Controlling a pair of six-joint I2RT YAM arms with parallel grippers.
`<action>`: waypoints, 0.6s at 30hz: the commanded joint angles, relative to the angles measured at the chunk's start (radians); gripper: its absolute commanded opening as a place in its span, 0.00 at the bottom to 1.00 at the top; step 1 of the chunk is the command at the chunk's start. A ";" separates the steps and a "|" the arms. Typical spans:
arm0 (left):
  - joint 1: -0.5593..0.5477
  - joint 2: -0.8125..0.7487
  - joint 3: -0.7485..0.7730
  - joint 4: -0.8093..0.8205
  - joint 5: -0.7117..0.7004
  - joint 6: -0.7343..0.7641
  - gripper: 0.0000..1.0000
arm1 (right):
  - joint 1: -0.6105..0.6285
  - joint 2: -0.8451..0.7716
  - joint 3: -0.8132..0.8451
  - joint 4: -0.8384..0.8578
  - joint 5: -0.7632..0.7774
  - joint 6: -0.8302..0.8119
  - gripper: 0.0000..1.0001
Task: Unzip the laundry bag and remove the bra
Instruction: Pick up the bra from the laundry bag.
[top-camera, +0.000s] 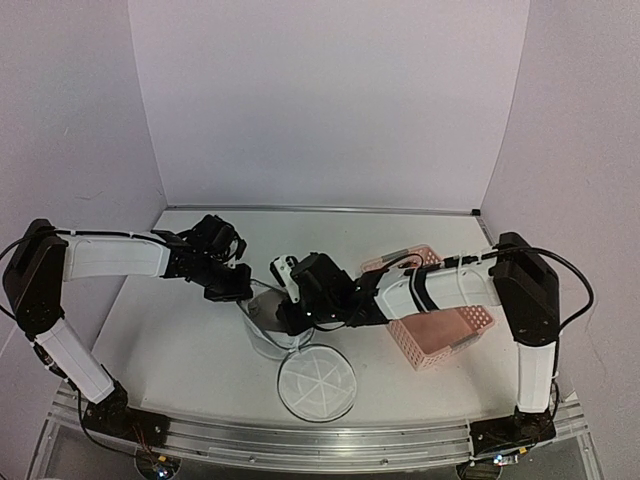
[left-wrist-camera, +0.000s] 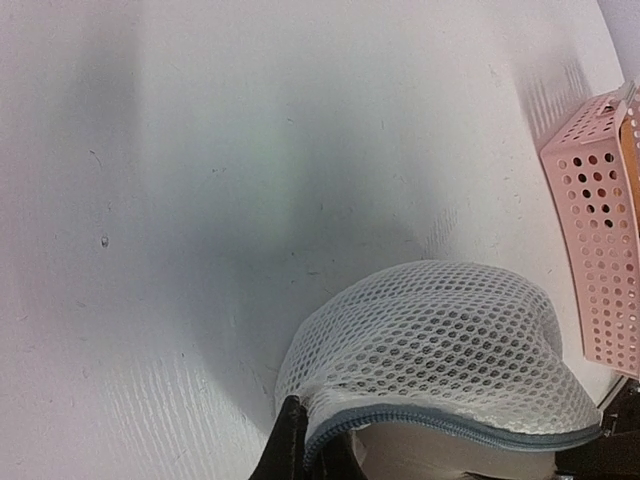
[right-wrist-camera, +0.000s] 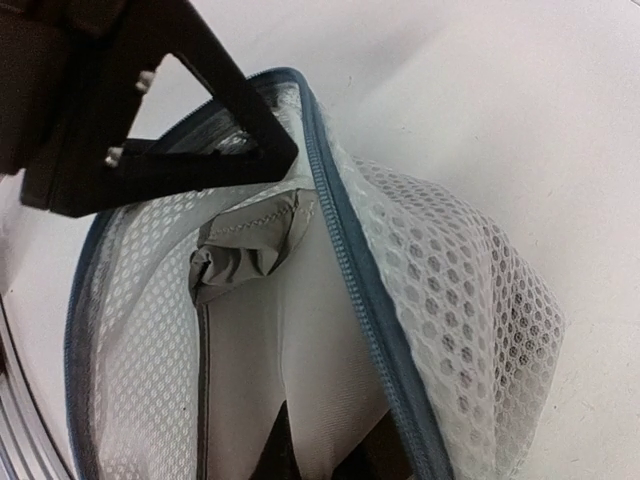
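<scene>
likely best to pull the bra (right-wrist-camera: 270, 330), soft, light and limp inside the unzipped laundry bag (left-wrist-camera: 440, 340) at the middle of the table (top-camera: 180, 340), by a bunched fold of cup, with the left gripper (left-wrist-camera: 312, 450) pinched shut on the zipper rim (right-wrist-camera: 340, 250) and the right gripper (right-wrist-camera: 335, 452) closed on its beige fabric.

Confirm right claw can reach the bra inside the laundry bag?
Probably yes: the laundry bag gapes unzipped, the left claw pinches its rim open, and the right claw sits inside, apparently shut on the bra.
</scene>
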 joint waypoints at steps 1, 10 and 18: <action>0.001 0.004 0.062 -0.020 -0.035 0.005 0.00 | 0.004 -0.121 -0.061 0.102 -0.030 -0.052 0.00; 0.001 0.011 0.073 -0.027 -0.025 0.008 0.00 | 0.003 -0.287 -0.187 0.219 0.069 -0.060 0.00; 0.001 0.016 0.074 -0.030 -0.012 0.006 0.00 | 0.004 -0.390 -0.252 0.347 0.042 -0.037 0.00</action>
